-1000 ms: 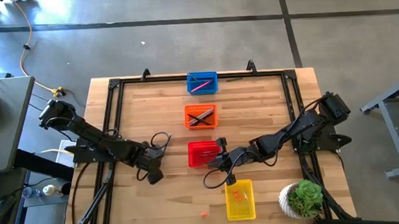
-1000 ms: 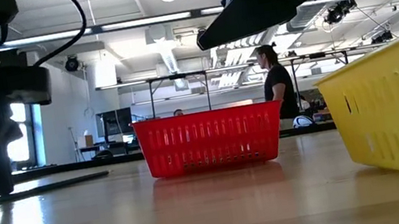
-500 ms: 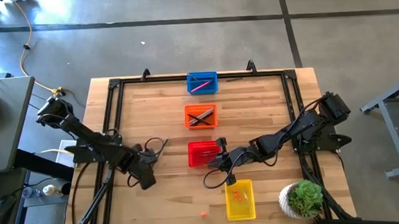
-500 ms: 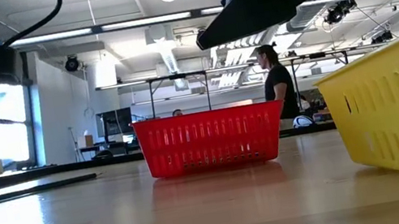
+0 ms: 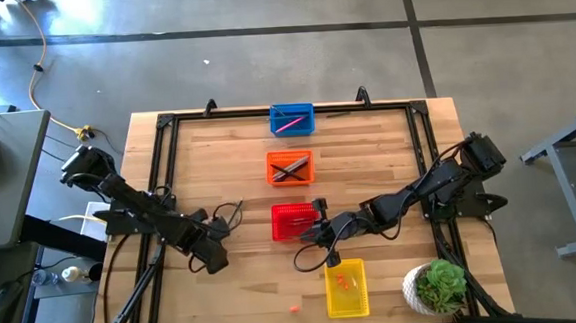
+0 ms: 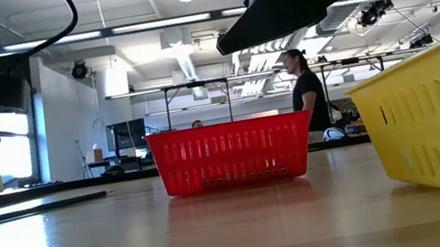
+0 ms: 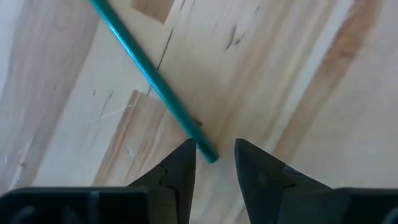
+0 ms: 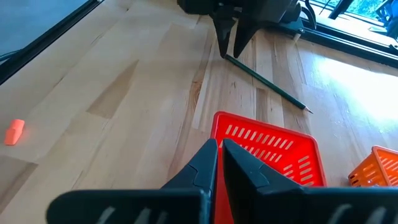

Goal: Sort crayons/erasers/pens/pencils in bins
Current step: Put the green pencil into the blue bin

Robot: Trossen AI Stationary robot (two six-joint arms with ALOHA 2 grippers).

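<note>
A teal pencil (image 7: pixel 149 81) lies flat on the wooden table, left of the red bin (image 5: pixel 294 221). My left gripper (image 7: pixel 214 155) points down at it, open, with the pencil's near end (image 7: pixel 210 157) in the gap between its fingertips. The right wrist view shows that gripper (image 8: pixel 229 46) standing over the pencil (image 8: pixel 267 78). My right gripper (image 5: pixel 312 232) hangs shut above the red bin's right side (image 8: pixel 267 149). An orange eraser (image 5: pixel 294 307) rests on the table near the front edge. The blue bin (image 5: pixel 291 119), orange bin (image 5: pixel 289 167) and yellow bin (image 5: pixel 345 288) stand in a line with the red one. My left gripper comes from above with its fingers on either side of the pencil's end (image 7: pixel 202 148). One fingertip (image 7: pixel 186 155) stands right beside the pencil, but I cannot tell whether it touches. The pencil lies flat on the table.
A potted plant (image 5: pixel 438 288) stands at the table's front right corner. A black frame (image 5: pixel 161 139) runs around the tabletop. A person (image 6: pixel 306 95) stands in the room beyond the table. Bare wood lies left of the bins.
My left gripper has moved a little toward the table's left edge, staying low over the pencil. My right arm has kept still.
</note>
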